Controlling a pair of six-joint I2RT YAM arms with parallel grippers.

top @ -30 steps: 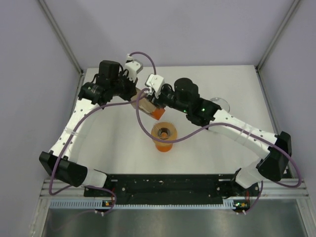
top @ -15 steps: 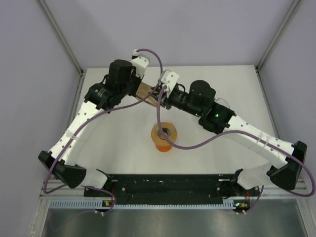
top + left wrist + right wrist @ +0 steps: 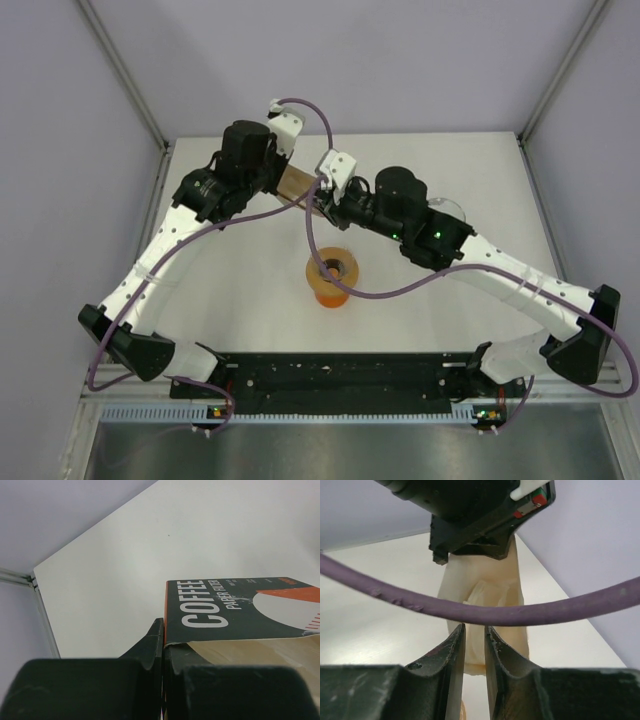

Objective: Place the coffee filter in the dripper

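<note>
Right gripper (image 3: 474,628): advanced to carton (image 3: 225,605) mouth, jaws narrowed to a slit; pinch on coffee filter (image 3: 490,600) there cannot be told. Left gripper (image 3: 162,630): clamped on carton. Dripper (image 3: 332,271): apart, nearer. Advice: nip one sheet, withdraw straight.

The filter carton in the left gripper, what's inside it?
Cream paper filters show at the carton's open end, where the right gripper's parted jaws reach; how many sit deeper is hidden.

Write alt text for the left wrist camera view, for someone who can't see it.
The left gripper pinches the edge of a dark carton printed COFFEE PAPER FILTER, cream paper showing at its open end. Beyond lies the white table.
</note>
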